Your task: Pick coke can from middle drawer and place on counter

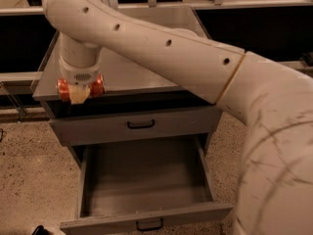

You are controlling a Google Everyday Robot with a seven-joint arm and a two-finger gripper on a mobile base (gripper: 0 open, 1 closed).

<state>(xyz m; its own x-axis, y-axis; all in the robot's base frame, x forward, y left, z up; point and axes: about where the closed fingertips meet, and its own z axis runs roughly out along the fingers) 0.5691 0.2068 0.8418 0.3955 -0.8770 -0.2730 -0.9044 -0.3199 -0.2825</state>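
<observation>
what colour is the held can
Red: coke can in the gripper at the counter front edge, camera view.

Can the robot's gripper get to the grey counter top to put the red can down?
Probably yes. The gripper, shut on the small red coke can, hangs at the front left edge of the flat grey counter; nothing shows between them.

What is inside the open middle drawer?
Only its bare grey floor shows in the middle drawer; the strip behind its front panel is hidden. The gripper, at the front left edge of the counter, is shut on the coke can.
</observation>
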